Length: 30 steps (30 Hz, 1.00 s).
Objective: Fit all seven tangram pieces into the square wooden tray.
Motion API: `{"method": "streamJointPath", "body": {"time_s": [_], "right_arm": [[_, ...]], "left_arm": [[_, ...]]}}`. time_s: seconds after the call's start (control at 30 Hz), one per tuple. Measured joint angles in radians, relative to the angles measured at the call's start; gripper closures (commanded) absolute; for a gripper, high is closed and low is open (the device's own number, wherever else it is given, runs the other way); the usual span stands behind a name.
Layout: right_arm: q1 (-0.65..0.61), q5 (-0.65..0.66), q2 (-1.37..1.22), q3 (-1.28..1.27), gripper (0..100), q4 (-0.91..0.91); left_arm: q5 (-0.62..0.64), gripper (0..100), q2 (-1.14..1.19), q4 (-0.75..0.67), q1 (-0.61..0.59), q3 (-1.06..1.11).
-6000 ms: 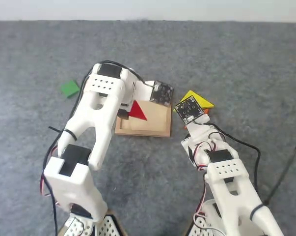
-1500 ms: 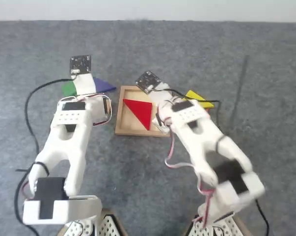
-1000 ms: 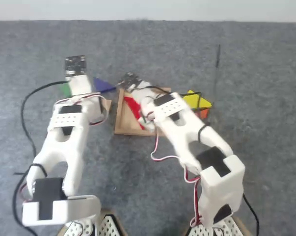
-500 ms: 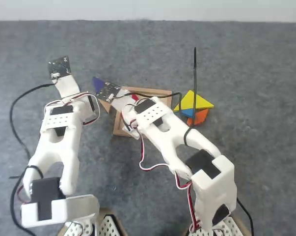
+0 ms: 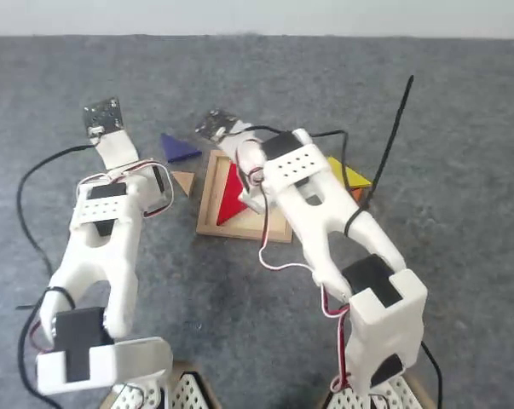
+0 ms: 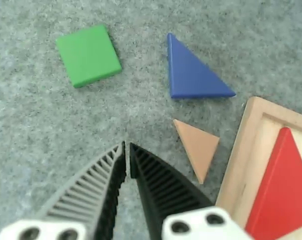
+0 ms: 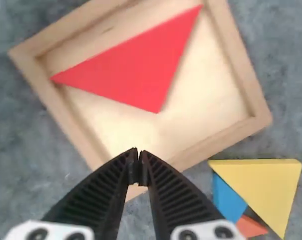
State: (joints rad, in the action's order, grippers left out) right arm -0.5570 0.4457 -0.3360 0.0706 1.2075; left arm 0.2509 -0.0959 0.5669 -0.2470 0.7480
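In the tray (image 5: 207, 198), mid-table, a red triangle (image 5: 229, 198) is laid. In the high view a blue triangle (image 5: 178, 150) and tan triangle (image 5: 184, 181) are seen at its ten o'clock, a yellow triangle (image 5: 356, 177) at three. A green square (image 6: 88, 55) is added by the left wrist view. The left gripper (image 6: 126, 146) and right gripper (image 7: 138, 152) are closed, empty.

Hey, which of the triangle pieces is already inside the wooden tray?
The large red triangle lies flat inside the tray. The blue triangle, tan triangle and yellow triangle lie outside it.
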Motion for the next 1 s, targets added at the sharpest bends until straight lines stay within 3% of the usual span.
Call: {"method": "streamJointPath", "body": {"time_s": [0.37, 0.93, 1.0], "right_arm": [[0.044, -0.011, -0.178, -0.037, 99.1, -0.295], [-0.052, -0.009, -0.178, -0.038, 99.0, -0.304], [-0.074, 0.044, -0.178, -0.032, 99.0, -0.285]], "left_arm": [[0.003, 99, 0.000, 0.000, 0.000, 0.000], [0.006, 99, 0.000, 0.000, 0.000, 0.000], [0.006, 99, 0.000, 0.000, 0.000, 0.000]]}}
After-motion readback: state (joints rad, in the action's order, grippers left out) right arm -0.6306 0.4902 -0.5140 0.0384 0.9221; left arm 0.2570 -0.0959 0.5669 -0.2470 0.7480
